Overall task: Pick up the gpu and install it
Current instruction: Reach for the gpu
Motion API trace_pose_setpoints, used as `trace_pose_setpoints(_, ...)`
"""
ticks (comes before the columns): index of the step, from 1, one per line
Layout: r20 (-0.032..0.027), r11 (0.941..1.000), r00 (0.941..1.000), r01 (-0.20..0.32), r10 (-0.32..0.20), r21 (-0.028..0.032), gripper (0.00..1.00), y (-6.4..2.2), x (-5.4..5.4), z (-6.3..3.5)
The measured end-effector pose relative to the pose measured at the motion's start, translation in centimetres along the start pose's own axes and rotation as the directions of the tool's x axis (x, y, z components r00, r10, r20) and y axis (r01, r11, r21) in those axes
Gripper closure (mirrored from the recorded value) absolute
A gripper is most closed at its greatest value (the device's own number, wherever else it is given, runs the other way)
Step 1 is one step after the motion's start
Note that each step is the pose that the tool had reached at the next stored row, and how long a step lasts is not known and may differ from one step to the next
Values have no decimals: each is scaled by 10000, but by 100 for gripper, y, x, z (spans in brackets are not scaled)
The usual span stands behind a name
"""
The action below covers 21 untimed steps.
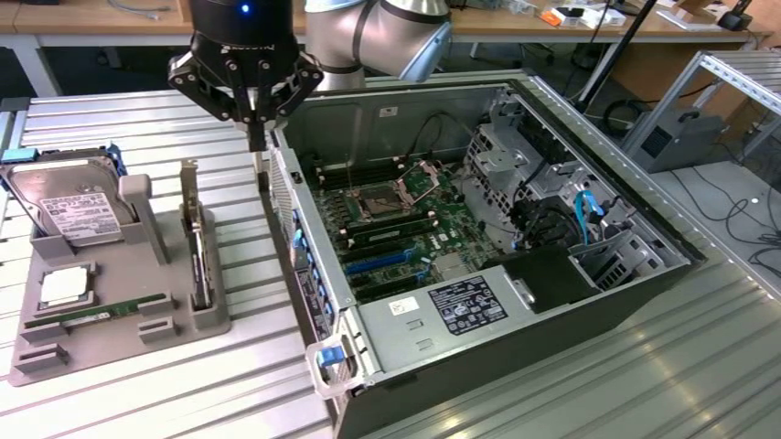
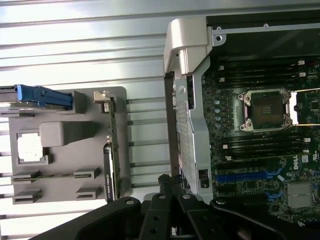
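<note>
**Entry: gpu standing in holder, end effector empty**

We record a ribbed metal tabletop (image 1: 550, 384) with workbenches and cables behind it.

1. End effector (image 1: 256, 137): black, hung from the arm, fingers pressed together with nothing between them. It hovers over the strip of tabletop between the holder and the case wall, close to the case's edge.
2. gpu (image 1: 193, 240): nearest item, apart from the fingers. It stands on its long edge in a slot of the grey holder (image 1: 183, 320), silver bracket at the far end. In the wrist view we see it edge-on (image 2: 109, 150).
3. Computer case (image 1: 427, 361): open, lying on its side on the exterior view's right, motherboard (image 1: 390, 219) exposed.
4. Hard drive (image 1: 76, 212): propped upright at the holder's far corner.
5. Processor chip (image 1: 64, 286) and RAM stick (image 1: 104, 315): the chip lying flat, the stick standing on its long edge, in the holder's nearer recesses.
</note>
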<state>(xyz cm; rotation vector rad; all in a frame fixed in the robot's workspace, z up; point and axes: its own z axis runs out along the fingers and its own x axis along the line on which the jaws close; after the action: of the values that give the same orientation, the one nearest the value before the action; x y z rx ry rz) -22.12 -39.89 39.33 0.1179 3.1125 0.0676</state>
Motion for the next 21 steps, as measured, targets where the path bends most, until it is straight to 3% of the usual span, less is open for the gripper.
trace_pose_setpoints(21, 0, 10000, 10000, 0, 0, 0, 89, -5, 65, -2)
